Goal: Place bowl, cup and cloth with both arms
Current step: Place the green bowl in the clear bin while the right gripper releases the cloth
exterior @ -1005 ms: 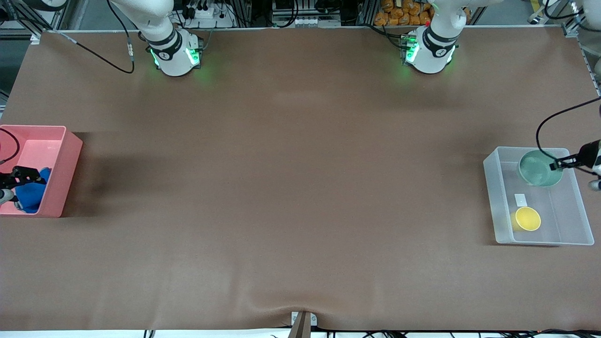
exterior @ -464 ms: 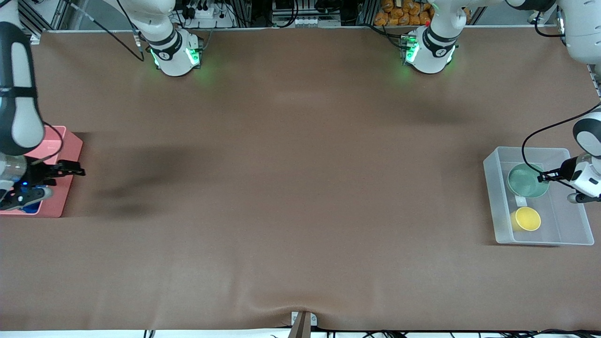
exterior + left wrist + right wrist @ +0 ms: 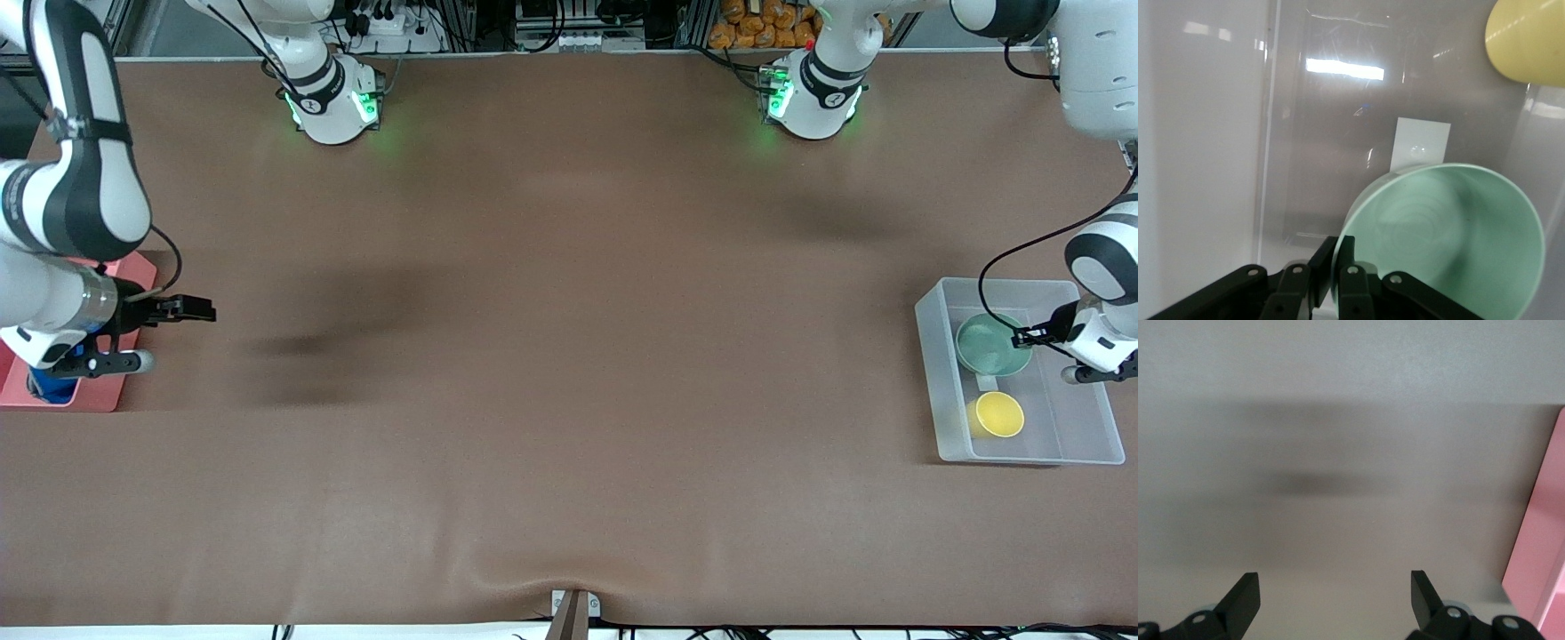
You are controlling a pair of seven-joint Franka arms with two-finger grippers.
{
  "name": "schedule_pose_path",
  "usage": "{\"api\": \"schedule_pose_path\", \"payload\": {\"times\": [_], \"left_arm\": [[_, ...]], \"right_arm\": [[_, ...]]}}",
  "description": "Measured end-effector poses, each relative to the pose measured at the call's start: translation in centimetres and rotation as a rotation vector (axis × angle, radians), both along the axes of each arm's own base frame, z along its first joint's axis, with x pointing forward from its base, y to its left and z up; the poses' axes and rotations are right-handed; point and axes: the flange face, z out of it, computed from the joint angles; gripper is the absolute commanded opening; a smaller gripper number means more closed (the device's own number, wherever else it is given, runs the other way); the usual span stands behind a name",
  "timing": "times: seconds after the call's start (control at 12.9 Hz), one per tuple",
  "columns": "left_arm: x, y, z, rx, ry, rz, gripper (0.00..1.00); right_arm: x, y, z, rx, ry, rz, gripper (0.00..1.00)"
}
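Observation:
My left gripper [image 3: 1019, 338] is shut on the rim of the mint-green bowl [image 3: 992, 345] and holds it inside the clear bin [image 3: 932, 373] at the left arm's end of the table. In the left wrist view the bowl [image 3: 1451, 240] is pinched at its rim by my left gripper [image 3: 1337, 257]. The yellow cup [image 3: 998, 414] lies in the same bin, nearer the front camera, and shows in the left wrist view [image 3: 1528, 40]. My right gripper [image 3: 197, 309] is open and empty over bare table beside the pink bin [image 3: 89, 396]. A bit of the blue cloth [image 3: 49, 391] shows in that bin, mostly hidden by the arm.
A white label [image 3: 987, 380] lies on the clear bin's floor between bowl and cup. The pink bin's wall [image 3: 1538, 540] shows in the right wrist view. The brown table mat has a raised wrinkle [image 3: 569, 578] at its near edge.
My right gripper has left the cloth in the pink bin and moved out over the table. My left gripper has lowered the bowl in the clear bin, toward the cup.

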Motion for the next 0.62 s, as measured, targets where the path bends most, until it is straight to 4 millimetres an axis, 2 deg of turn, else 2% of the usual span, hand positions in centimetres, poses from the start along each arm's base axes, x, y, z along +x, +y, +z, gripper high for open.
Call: {"api": "schedule_pose_path", "payload": {"times": [0.08,0.23,0.31,0.39,0.62], "left_arm": [[0.0,0.0,-0.2,0.003,0.001,-0.004,0.42],[0.3,-0.4,-0.3,0.004,-0.001,-0.024,0.63],[0.7,-0.6,0.1,0.006,-0.008,-0.041,0.93],[1.3,-0.8,0.6,0.009,-0.019,-0.058,1.00],[2.8,-1.1,3.9,0.020,-0.074,-0.075,1.00]], "right_arm": [[-0.5,0.7,2.2,-0.004,-0.022,-0.001,1.00],[-1.9,1.6,6.4,-0.008,-0.064,0.005,1.00],[-2.6,1.7,8.0,-0.008,-0.074,0.005,1.00],[-3.4,1.7,9.2,-0.003,-0.067,-0.001,1.00],[-5.0,2.0,12.4,0.024,-0.022,-0.073,1.00]]}}
